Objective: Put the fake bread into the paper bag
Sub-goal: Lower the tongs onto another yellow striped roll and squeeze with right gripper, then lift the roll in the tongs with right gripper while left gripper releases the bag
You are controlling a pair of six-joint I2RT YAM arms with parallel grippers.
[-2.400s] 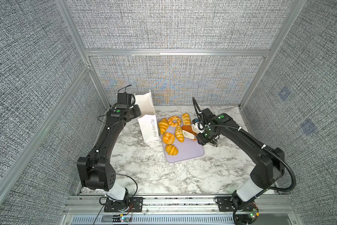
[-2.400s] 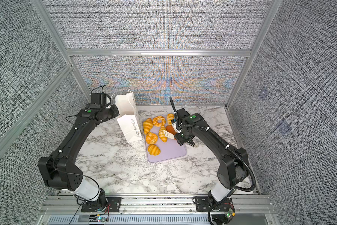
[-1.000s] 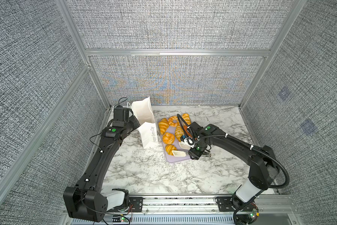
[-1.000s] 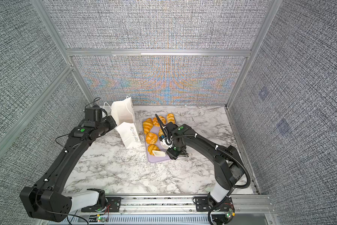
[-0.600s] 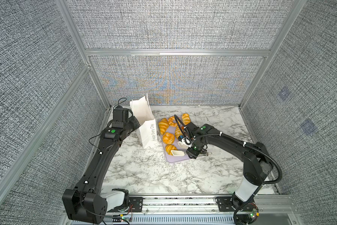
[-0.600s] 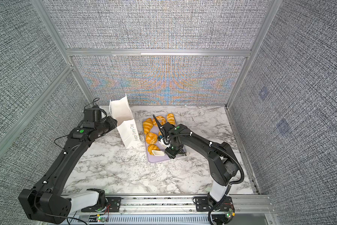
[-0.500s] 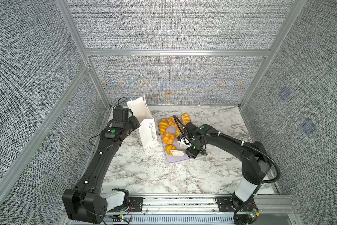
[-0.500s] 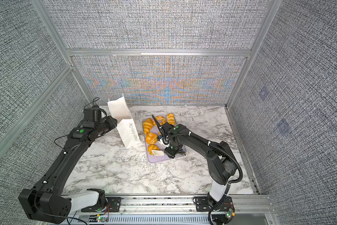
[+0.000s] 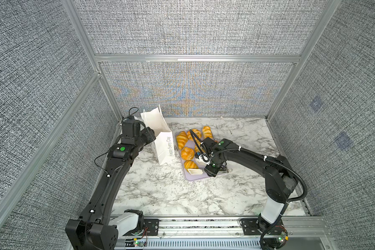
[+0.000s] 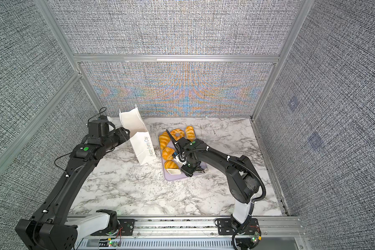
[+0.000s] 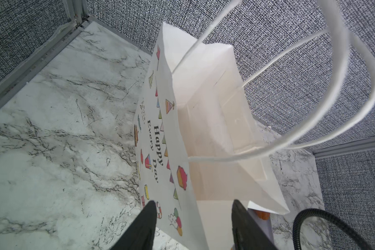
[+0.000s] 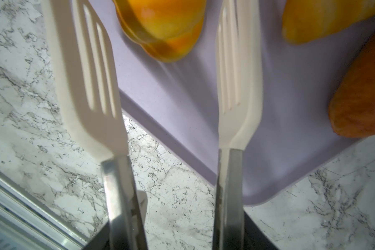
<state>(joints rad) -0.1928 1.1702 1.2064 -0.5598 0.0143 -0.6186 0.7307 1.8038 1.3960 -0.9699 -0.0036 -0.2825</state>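
The white paper bag (image 9: 163, 145) (image 10: 143, 149) stands open-mouthed at the back left, leaning a little. My left gripper (image 9: 148, 138) (image 11: 195, 225) is open at its rim, one bag wall between the spread fingers (image 11: 147, 225). Several pieces of fake bread lie on the lavender tray (image 9: 196, 176) (image 10: 175, 177): a croissant (image 9: 181, 139), a ring (image 9: 195, 134), a swirl bun (image 9: 187, 152), a roll (image 9: 190, 165) (image 12: 162, 28) and an orange-brown piece (image 12: 364, 97). My right gripper (image 9: 213, 170) (image 12: 177, 242) holds white tongs (image 9: 194, 171) (image 12: 89, 75). The blades gape, empty, just short of the roll.
The bag's string handles (image 11: 355, 86) loop up past the left wrist camera. The tray lies right of the bag on the marble table (image 9: 160, 190). Grey mesh walls and aluminium posts (image 9: 108, 93) close in the back and sides; a metal rail (image 9: 203, 225) runs along the front.
My left gripper has opened and let go of the bag's rim; the bag's top is now further left. The right arm carried the tongs from the tray's back towards its front edge.
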